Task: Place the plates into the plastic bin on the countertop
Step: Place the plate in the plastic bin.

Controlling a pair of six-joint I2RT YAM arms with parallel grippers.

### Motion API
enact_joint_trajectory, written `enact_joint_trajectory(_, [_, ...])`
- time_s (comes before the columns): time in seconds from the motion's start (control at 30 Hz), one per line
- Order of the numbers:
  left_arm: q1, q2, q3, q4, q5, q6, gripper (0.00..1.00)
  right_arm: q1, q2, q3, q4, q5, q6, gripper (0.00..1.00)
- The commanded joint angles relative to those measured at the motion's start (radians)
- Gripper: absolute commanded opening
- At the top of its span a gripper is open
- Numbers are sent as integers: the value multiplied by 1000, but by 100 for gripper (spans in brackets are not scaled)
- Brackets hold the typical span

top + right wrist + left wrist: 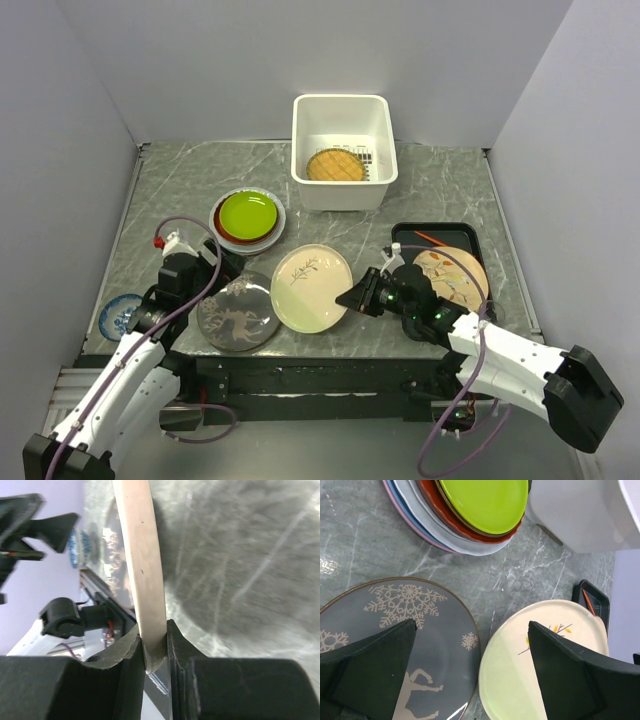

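My right gripper (352,297) is shut on the right rim of a cream plate (310,288) with a twig print; the right wrist view shows that rim (142,555) pinched edge-on between the fingers. To the plate's left lies a grey plate (238,313) with white snowflakes. My left gripper (225,272) hovers open over the back edge of the grey plate, holding nothing. A stack of plates topped by a lime green one (247,215) sits behind them. The white plastic bin (340,98) stands at the back of the countertop (440,185), with a woven tan plate (335,166) inside.
A black tray (437,232) at the right carries a patterned cream plate (452,272), just behind my right arm. A blue-and-white plate (122,315) lies at the countertop's left near edge. Grey walls close in both sides.
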Motion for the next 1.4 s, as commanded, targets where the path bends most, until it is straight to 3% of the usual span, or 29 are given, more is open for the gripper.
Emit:
enact_joint_trajectory(0.0, [-3,-43,50,-38,-47,15,99,-21,-30,59,105,-17,-18,0])
enact_joint_trajectory(0.73, [-3,-3,33,-60,-44,10,99,-222,111,372,-27,-261,-174,0])
enact_joint_trajectory(1.37, [-3,90,34,-21,-24,27,99,-336,396,613,121,-404,-128,0])
